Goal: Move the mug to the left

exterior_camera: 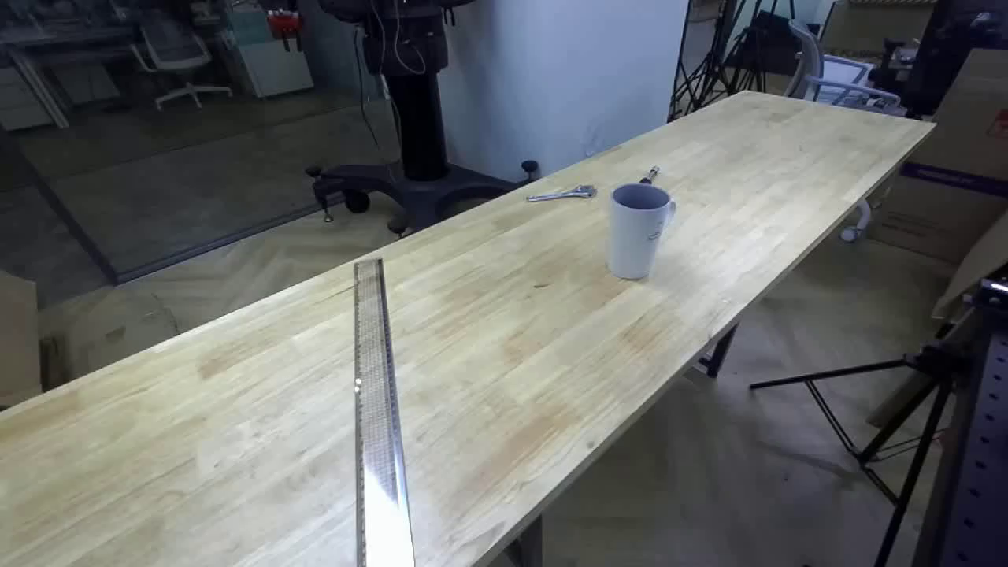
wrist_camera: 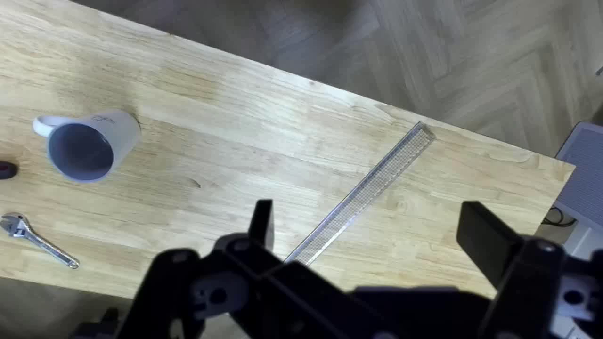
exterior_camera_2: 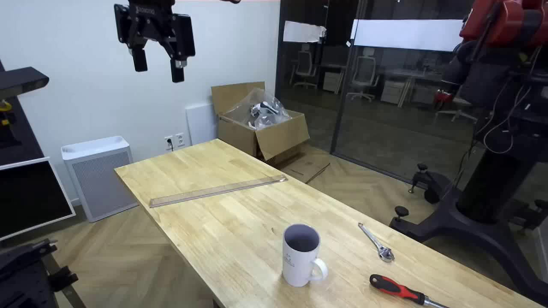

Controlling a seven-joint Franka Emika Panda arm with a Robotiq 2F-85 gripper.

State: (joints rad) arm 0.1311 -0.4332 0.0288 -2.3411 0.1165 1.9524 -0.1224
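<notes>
The mug is pale bluish-white with a dark inside and a side handle. It stands upright on the wooden table in both exterior views. In the wrist view the mug is at the left, its handle pointing to the left edge. My gripper is high above the table's end in an exterior view, well apart from the mug. Its fingers are spread wide with nothing between them. In the wrist view the gripper is over the ruler's area of the table, away from the mug.
A clear ruler lies across the table. An adjustable wrench and a red-black screwdriver lie near the mug. A black wheeled stand and an open cardboard box are beside the table.
</notes>
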